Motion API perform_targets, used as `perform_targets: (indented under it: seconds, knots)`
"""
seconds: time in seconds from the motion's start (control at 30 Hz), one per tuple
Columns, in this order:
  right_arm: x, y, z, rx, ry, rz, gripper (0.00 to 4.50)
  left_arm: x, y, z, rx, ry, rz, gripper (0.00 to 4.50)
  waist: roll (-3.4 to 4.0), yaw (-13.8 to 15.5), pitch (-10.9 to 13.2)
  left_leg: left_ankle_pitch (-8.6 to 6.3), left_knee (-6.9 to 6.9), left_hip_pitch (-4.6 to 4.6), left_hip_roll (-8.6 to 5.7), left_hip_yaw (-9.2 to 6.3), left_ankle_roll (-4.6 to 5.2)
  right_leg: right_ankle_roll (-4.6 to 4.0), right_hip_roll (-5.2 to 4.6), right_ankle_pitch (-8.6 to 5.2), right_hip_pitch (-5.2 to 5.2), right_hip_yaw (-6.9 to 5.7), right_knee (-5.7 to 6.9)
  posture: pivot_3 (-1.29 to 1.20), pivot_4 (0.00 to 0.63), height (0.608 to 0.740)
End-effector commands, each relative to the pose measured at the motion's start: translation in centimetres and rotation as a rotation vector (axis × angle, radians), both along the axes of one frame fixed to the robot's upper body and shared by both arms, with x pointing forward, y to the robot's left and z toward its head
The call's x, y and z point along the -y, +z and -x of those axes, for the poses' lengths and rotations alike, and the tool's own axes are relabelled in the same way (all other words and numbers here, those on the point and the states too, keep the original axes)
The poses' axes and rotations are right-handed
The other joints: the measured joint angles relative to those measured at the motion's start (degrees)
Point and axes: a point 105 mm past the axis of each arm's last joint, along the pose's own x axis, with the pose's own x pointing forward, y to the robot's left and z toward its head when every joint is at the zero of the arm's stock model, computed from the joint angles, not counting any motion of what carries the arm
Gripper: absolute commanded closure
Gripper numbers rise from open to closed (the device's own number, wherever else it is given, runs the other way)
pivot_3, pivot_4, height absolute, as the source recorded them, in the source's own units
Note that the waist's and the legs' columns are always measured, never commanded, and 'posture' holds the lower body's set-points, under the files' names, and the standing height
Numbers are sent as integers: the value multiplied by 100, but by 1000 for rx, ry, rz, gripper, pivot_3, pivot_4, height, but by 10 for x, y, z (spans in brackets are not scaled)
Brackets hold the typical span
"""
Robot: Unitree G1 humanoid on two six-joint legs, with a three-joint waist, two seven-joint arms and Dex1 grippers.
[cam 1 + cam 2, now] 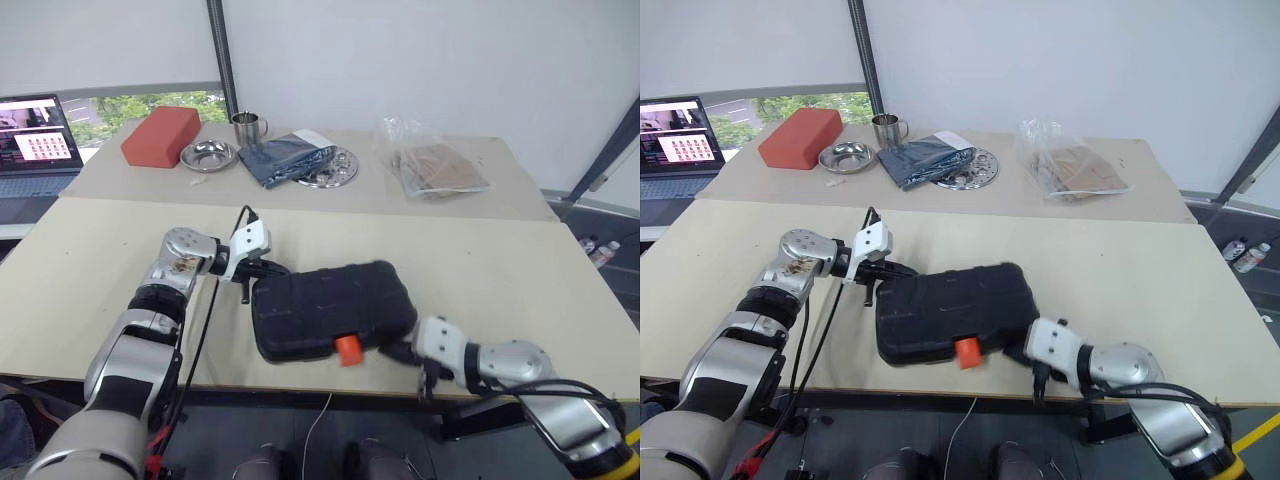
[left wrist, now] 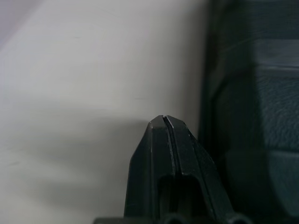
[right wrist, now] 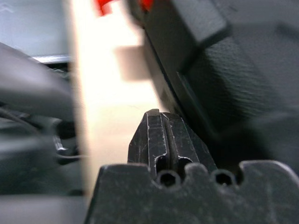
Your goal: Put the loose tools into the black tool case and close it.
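The counter [image 1: 480,270] carries everything, and the black tool case [image 1: 330,308] is the biggest thing on its near part. The case lies flat with its lid down, between the two pincers, its orange latch [image 1: 347,348] facing the near edge. No loose tools lie on the counter around it, so the packing appears done and the lid is lowered. What seems left is pressing the halves together and snapping the latch, which looks as if it sticks out rather than sitting flush; I cannot tell for certain.

The left pincer [image 1: 262,268] has its fingers pressed together, holding nothing, with the case's left end just beside its tip. The right pincer [image 1: 400,350] is likewise pressed together and empty, with the case's near right corner just beside it and the latch a little further along the same edge, toward the other pincer. Whether either tip touches the plastic cannot be told.

Well beyond both pincers, on the far part of the counter, stand a red-orange box [image 1: 161,136], a folded dark cloth [image 1: 285,158], a clear plastic bag [image 1: 432,160], two steel dishes [image 1: 209,155] and a steel mug [image 1: 247,128]. A laptop [image 1: 36,145] sits off past the left pincer. None of these stands in the way.
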Motion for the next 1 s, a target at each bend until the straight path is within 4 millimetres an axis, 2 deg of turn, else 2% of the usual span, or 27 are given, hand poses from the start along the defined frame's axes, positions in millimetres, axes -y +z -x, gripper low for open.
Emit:
perform_targets:
  seconds: [0.03,0.17,0.27,0.33,0.47,0.57,0.67,1.0]
  knots:
    - [26,33,-13,106,-135,-59,4456,7,11,14,-51,-71,68,4456,6,0,0,-1,3,1,0,0,2,0,-2,1,0,5,2,0,150,736]
    - [28,42,9,31,-129,-167,4456,2,45,4,-119,61,242,4456,5,29,0,-1,20,-18,8,-37,5,-15,4,10,4,12,3,0,150,736]
    - [22,50,26,-19,-106,-244,4456,11,58,14,-193,40,305,4456,5,34,0,-1,20,-23,6,-52,5,-16,9,11,8,10,3,0,150,736]
    - [15,50,34,-45,-89,-263,4456,28,55,28,-211,-25,288,4456,6,35,0,-1,20,-23,4,-59,6,-16,7,11,13,9,0,0,150,736]
    - [4,46,37,-66,-76,-269,4456,53,31,43,-197,-91,196,4456,8,50,-2,-3,21,1,2,-65,8,-3,1,5,36,18,0,0,150,736]
    - [-2,41,33,-79,-82,-261,4456,59,4,47,-145,-121,85,4456,8,48,-2,-3,21,0,2,-64,8,2,4,4,34,20,1,0,150,736]
    - [-3,29,31,-111,-95,-217,4456,60,-11,46,-102,-137,21,4456,29,62,-15,-3,21,9,4,-65,8,-4,3,7,39,24,2,0,150,736]
    - [-12,2,17,-145,-140,-198,4456,77,-11,51,-35,-224,15,4456,43,68,-42,-8,21,13,4,-67,17,-1,2,8,45,26,2,0,150,736]
